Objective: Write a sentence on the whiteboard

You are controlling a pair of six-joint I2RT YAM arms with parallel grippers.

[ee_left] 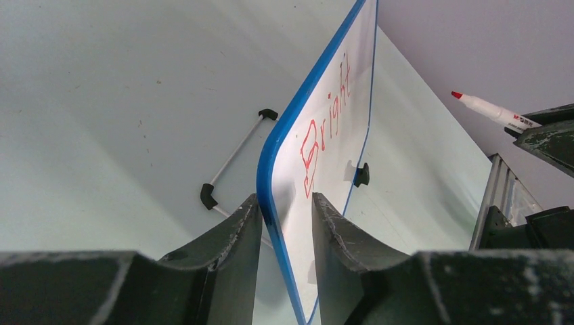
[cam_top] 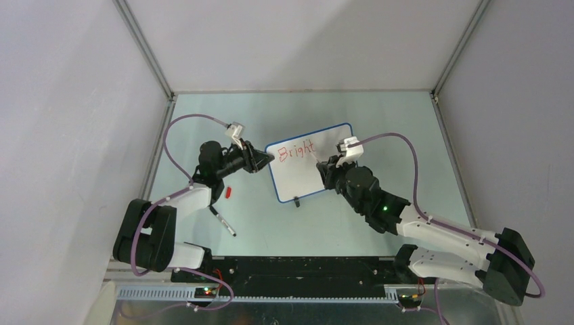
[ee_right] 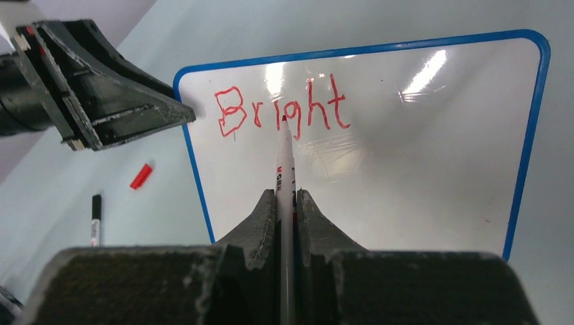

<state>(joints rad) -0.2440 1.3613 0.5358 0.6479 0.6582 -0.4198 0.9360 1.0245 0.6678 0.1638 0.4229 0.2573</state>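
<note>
Between the fingers of the right end effector [ee_right: 286, 196] the marker [ee_right: 285, 159] was clamped, tip at the "g" of the sentence [ee_right: 281, 108], only "Bright" written. Beyond it, the whiteboard [ee_right: 420, 176] was pinched at the edge to its left by the left end effector [ee_left: 286, 203]. That shallow pinch could slip under pen pressure, skewing later lines.

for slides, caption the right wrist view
Right gripper holds a marker at the red word Bright while the left gripper straddles the whiteboard's edge.
</note>
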